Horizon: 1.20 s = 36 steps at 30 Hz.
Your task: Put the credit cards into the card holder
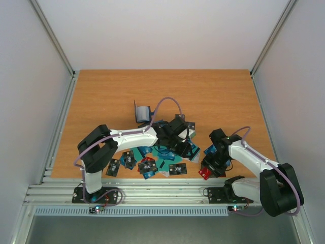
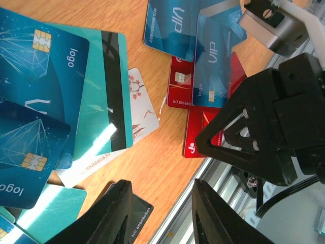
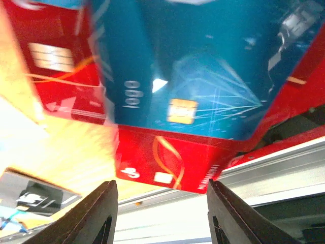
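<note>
The credit cards (image 1: 152,161) lie scattered in blue, teal, black and red at the table's near middle. The card holder (image 1: 143,113) stands open behind them, grey. My left gripper (image 1: 185,146) hovers low over the pile's right side; in the left wrist view it (image 2: 162,216) is open with bare wood between its fingers and a black card (image 2: 136,216) beside the left one. My right gripper (image 1: 209,170) is open just short of a red card (image 3: 167,157) that lies under a blue card (image 3: 203,76), with nothing between its fingertips (image 3: 96,213).
The aluminium rail (image 1: 162,190) runs along the table's near edge, right beside the red cards (image 2: 200,129). The right arm's black gripper body (image 2: 274,122) fills the right of the left wrist view, close to my left gripper. White walls enclose the table.
</note>
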Available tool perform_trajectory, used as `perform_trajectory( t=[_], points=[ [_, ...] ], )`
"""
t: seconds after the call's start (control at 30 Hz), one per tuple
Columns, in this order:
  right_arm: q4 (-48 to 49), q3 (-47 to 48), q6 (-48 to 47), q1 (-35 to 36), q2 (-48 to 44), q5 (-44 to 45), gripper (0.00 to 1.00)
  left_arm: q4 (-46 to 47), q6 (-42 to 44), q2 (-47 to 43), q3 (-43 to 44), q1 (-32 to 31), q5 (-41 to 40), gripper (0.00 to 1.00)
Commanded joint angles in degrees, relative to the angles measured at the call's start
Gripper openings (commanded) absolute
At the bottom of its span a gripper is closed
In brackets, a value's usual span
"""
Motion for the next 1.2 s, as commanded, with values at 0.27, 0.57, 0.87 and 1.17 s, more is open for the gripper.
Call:
perform_trajectory(
  t=[0.27,0.57,0.87,1.17],
  points=[
    [-3.11,5.87,-1.94,0.15,2.04,1.88,0.55,1.24,1.57,-2.79,-0.98,0.96,-0.79,0.36],
    [3.47,4.36,-6.39,0.34,1.56,-5.95,0.57,-8.00,3.96,-4.74,-0.75,-0.53,-5.75,0.38],
    [16.16,1.36,-2.61,8.75,0.89,-10.35,0.57,-10.13,6.52,-9.68,-10.77,-0.36,-8.54,0.36],
    [19.65,-1.46,2.19,13.21,0.39,-8.65,0.57,-9.74,5.45,-3.04,-7.73,-0.10,-8.29,0.36]
  ],
)
